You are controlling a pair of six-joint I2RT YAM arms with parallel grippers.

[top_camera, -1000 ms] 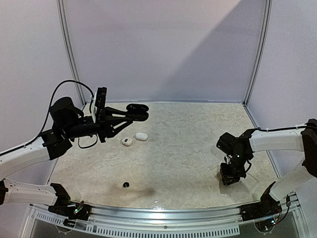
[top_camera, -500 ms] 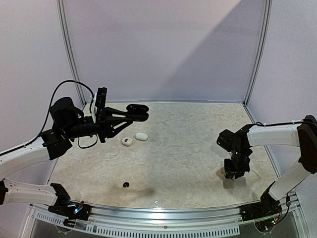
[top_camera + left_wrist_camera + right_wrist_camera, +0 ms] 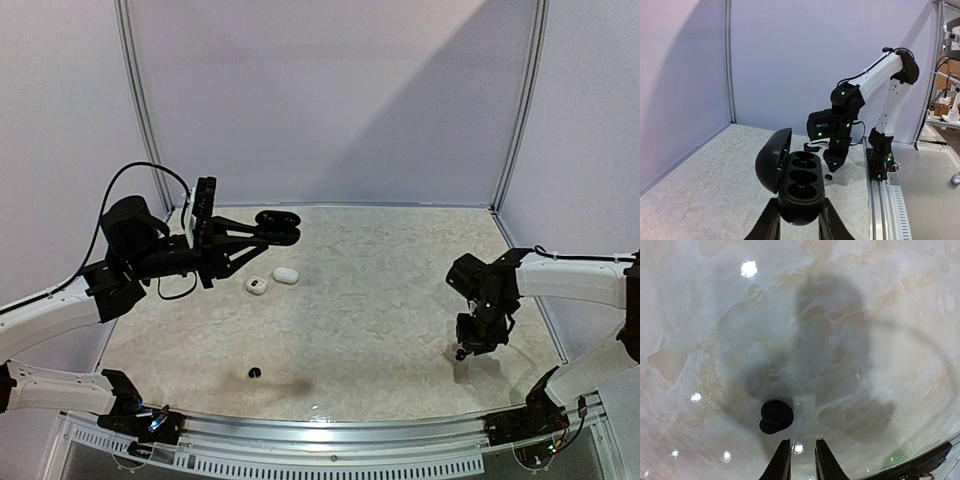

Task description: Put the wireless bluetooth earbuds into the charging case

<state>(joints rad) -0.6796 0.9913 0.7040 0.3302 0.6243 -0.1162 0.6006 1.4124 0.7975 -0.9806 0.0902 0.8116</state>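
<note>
1. The black case (image 3: 797, 185): open, lid tipped left, wells empty, held above the table (image 3: 380, 300), lower centre.
2. A round black earbud (image 3: 776, 412): lying on the table, lower centre.
3. A second black earbud (image 3: 254, 373): on the table, lower left.
4. The white case (image 3: 286, 274): closed, left of centre.

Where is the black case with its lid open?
Find the robot's left arm on the left side of the marble table. Its left gripper holds the black case up in the air. Unlike the two white cases lying below, it is black, lifted and open.
</note>
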